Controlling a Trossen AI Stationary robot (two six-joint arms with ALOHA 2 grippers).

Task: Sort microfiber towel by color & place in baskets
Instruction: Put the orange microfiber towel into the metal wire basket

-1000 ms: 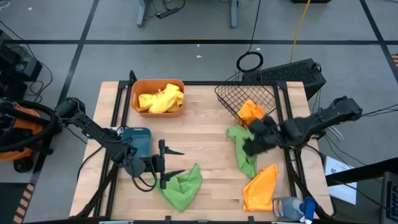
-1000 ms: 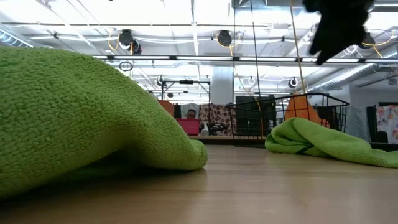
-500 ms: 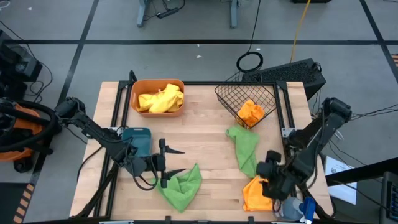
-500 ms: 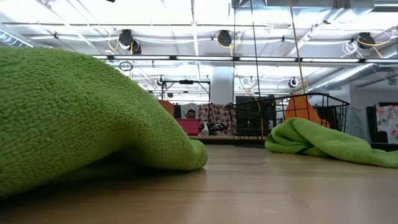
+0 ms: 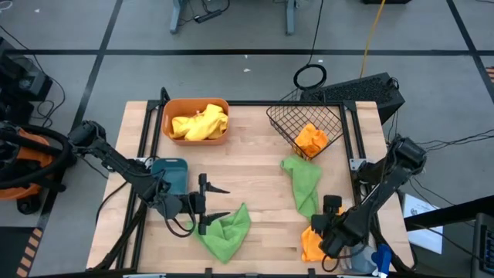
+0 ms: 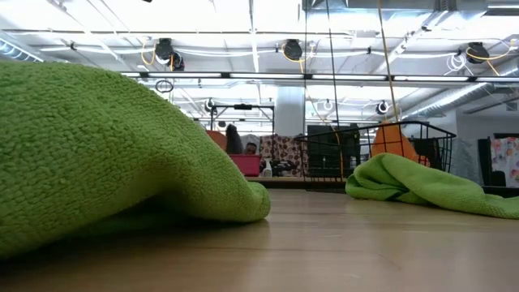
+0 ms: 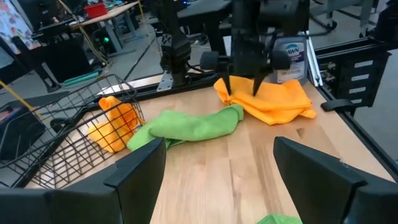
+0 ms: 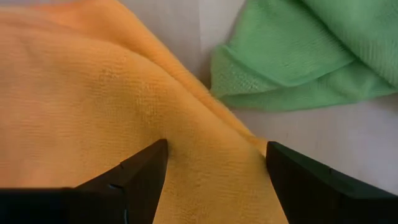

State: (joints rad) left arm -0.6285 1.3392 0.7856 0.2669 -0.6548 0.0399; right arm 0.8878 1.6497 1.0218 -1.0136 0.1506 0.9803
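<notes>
Light wooden table (image 5: 255,197) with black metal frame along its edges, grey floor around it with dark tape lines and cables. Orange tub (image 5: 196,122) at the far left of the table, yellow towel (image 5: 199,123) inside. Wire-mesh basket (image 5: 306,121) at the far right, orange towel (image 5: 311,139) in it. Teal tub (image 5: 171,174) near the left edge, partly under the left arm.

Loose towels on the wood: green towel (image 5: 302,184) just in front of the mesh basket, second green towel (image 5: 225,231) at the near edge, loose orange towel (image 5: 315,239) at the near right. Spray bottle (image 5: 363,257) stands at the near right corner, just beside that orange towel.

Right gripper (image 5: 328,232) is down over the loose orange towel; in its wrist view fingers (image 8: 144,172) stand apart, tips on the orange cloth, nothing clamped. Left gripper (image 5: 207,207) hovers between the teal tub and the near green towel, fingers spread, holding nothing.

Low view: green cloth fills the left foreground, second green heap right, mesh basket behind it. Room beyond has ceiling lights, hanging cables, benches, clutter; a person (image 6: 233,139) shows far back, small. Left wrist view shows workbenches and a monitor behind the table.
</notes>
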